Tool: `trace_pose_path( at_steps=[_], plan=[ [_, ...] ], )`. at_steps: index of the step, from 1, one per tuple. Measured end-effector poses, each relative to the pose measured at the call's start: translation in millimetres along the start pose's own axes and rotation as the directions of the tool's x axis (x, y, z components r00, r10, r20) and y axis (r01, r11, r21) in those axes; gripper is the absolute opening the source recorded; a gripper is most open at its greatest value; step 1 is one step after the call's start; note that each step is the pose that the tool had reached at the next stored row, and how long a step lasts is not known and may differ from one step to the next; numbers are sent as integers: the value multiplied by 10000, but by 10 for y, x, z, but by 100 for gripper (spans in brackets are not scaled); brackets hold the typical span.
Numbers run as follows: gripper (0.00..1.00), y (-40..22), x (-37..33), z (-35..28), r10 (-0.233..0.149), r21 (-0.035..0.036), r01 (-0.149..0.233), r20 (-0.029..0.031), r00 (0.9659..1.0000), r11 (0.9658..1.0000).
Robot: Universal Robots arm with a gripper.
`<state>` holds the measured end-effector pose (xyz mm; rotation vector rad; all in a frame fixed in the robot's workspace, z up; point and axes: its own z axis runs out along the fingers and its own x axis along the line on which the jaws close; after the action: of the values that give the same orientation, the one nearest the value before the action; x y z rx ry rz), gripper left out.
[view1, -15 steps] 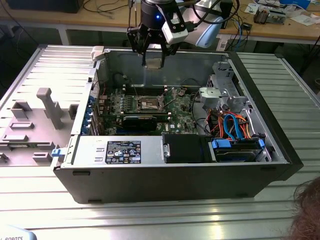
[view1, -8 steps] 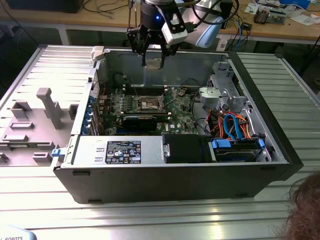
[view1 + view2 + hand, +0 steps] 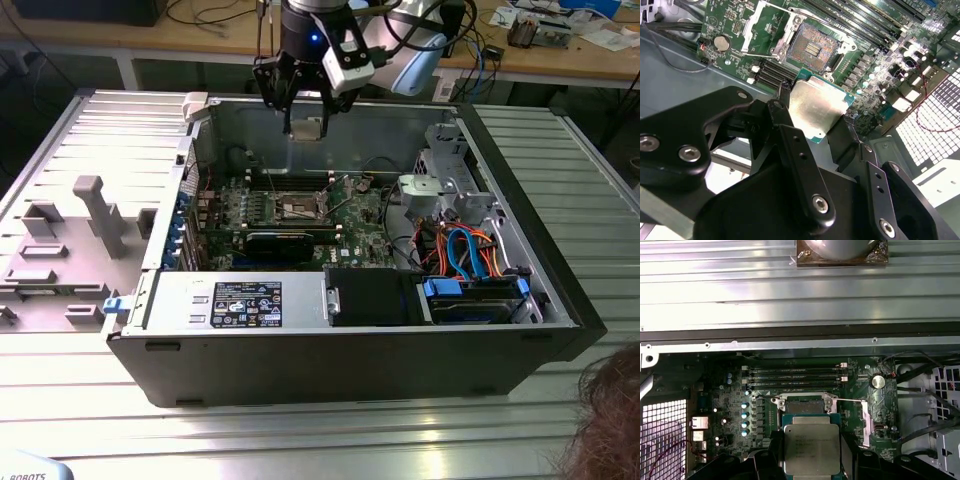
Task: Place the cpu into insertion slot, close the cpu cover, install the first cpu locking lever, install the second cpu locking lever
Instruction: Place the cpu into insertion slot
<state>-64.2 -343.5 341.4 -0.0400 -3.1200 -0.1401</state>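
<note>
— What are the fingers [image 3: 787,132] holding?
— They are clamping the cpu [image 3: 817,107] between them, pressing on two opposite edges. Its silver-grey top is showing in both wrist views, and the chip is sticking out past the fingertips.
— And where is the arm hanging?
— In the exterior view the fingers are hovering over the rear part of the open computer case [image 3: 350,340], which is resting on the ribbed metal tabletop [image 3: 300,430]. The chip is hanging just under the fingertips, high above the green board [image 3: 365,215].
— Is the chip touching the insertion slot [image 3: 815,47]?
— No. The slot is lying well apart from the fingers, below and ahead of them, with its dark brownish centre showing uncovered.
— And the cpu cover [image 3: 752,27]?
— It is standing swung open at one side of the slot, away from the fingers and touching neither them nor the chip.
</note>
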Motion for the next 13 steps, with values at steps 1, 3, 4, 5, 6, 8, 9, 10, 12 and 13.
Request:
trace_pose_path(
  at_steps=[1,3,4,5,6,8,9,10,12,13],
  plan=[
    [54,0,0,3,0,0,0,0,10000,10000],
    [54,-1,1,11,0,1,0,0,10000,10000],
    [54,-1,1,15,0,0,0,0,10000,10000],
    [54,-2,2,18,0,1,0,0,10000,10000],
    [54,-2,2,22,0,1,0,0,10000,10000],
    [54,-3,2,30,0,1,0,-1,10000,10000],
    [54,-3,3,34,0,1,0,-1,10000,10000],
    [54,-3,3,37,0,1,0,0,10000,10000],
    [54,-4,3,45,0,0,0,0,10000,10000],
    [54,-4,4,47,0,0,0,0,10000,10000]
  ],
)
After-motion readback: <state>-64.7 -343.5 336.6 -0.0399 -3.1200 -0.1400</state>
